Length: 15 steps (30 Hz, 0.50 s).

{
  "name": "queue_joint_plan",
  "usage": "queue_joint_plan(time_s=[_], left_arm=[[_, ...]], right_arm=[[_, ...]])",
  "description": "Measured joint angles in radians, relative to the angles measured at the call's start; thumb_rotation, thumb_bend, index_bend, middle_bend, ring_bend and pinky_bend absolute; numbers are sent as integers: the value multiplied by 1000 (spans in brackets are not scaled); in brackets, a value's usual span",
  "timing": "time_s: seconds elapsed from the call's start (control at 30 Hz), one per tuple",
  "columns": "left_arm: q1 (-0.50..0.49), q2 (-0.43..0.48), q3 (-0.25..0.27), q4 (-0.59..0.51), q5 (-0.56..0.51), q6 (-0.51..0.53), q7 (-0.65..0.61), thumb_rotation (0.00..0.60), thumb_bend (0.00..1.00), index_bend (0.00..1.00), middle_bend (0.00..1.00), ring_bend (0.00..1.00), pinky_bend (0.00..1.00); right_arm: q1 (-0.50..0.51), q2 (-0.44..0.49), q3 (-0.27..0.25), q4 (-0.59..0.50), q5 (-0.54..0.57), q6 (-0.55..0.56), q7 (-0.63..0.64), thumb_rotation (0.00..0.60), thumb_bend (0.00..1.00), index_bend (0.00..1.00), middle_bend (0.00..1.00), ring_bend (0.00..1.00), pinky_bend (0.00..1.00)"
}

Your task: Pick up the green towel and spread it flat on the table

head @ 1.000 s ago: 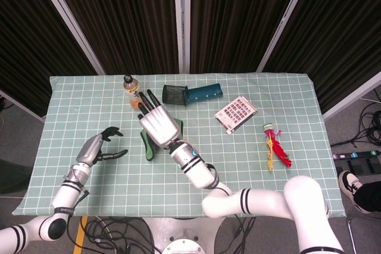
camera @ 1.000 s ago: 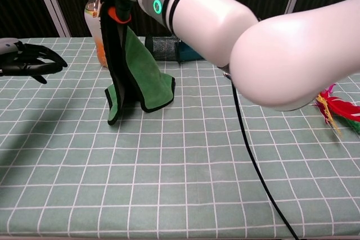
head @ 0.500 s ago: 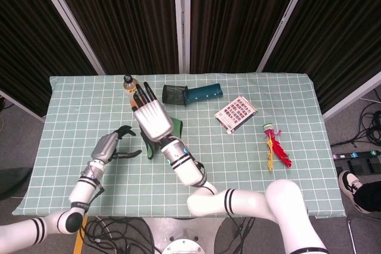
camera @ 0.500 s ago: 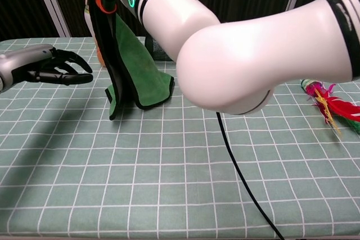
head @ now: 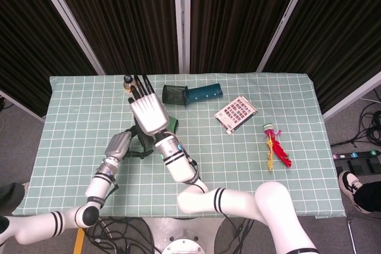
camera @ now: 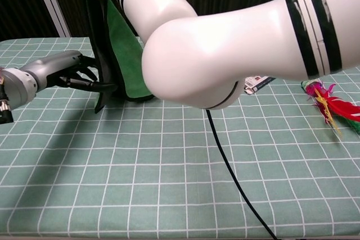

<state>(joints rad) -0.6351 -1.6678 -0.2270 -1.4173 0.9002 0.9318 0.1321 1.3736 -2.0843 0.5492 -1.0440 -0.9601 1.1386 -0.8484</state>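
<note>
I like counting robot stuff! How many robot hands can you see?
2. The right robot hand is raised mid-table, holding up the green towel. The left robot hand is just left of it, reaching the towel's hanging bottom. None seem hidden.

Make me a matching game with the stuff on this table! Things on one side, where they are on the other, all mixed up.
Things:
1. green towel
2. red feather toy
3. black mesh cup
4. card pack

Places:
A. lying on its side at the table's back
B. hanging from the right hand
C. near the table's right edge
D. between the cup and the feather toy

Pairs: 1-B, 2-C, 3-A, 4-D
</note>
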Motion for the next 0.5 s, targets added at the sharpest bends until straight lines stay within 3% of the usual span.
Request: queue_joint_plan(time_s=[0.17,0.5], left_arm=[[-6,-44,-6,46,-28,16,13,436,12,451,255,233,311],[15,-81,-28,89,-20,51,-38,487,170,553,302,233,311]], right_arm=[[-14,17,-6,-29,4,0,4,600,421,738,233,15,30],[-54,58,-28,-119,10,14,4,600,416,736,232,15,30]])
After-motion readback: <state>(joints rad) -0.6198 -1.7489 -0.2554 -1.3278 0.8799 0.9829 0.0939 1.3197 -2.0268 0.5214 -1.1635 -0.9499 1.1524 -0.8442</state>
